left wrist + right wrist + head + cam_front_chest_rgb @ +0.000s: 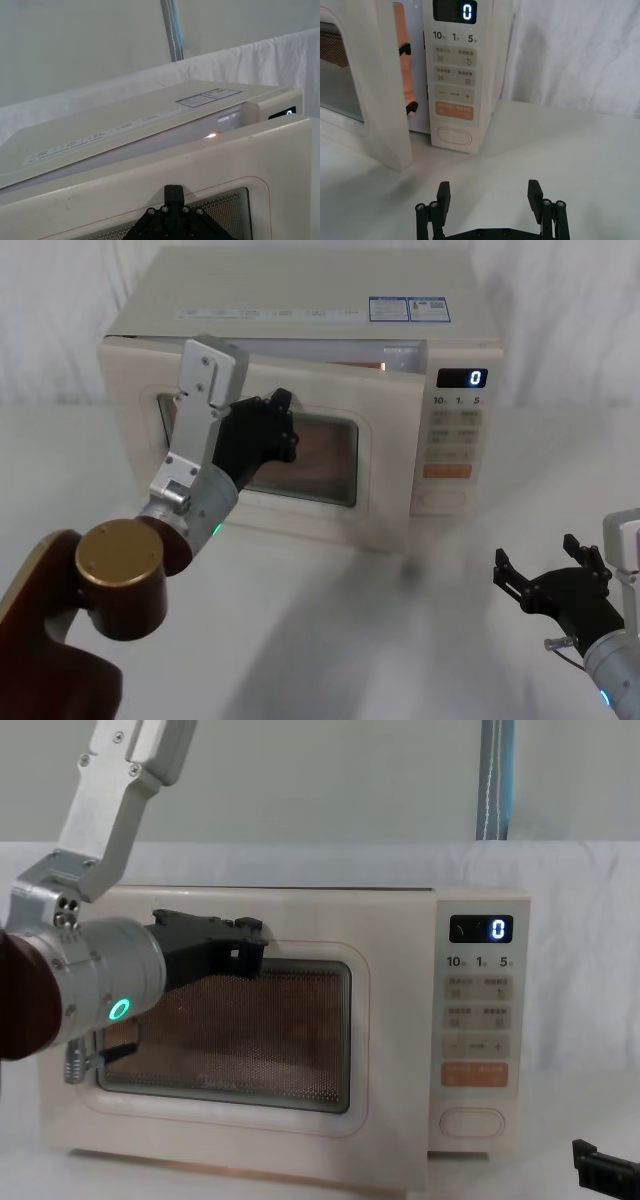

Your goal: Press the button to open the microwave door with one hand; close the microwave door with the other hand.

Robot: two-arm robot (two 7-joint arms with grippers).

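L end effector (pixel 283 430) on ajar microwave door (pixel 385 490).

You get bright, even light; soft shadows lie on the white cloth-covered table (pixel 330 640); nothing blurs.

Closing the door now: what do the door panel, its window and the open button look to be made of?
The microwave door, with the left gripper at it, looks like cream moulded plastic, smooth with a slight sheen. Its window seems to be dark glass over a fine perforated metal mesh; the dot pattern shows. The button looks like the same cream plastic, matte, with a raised rim. The right gripper waits open.
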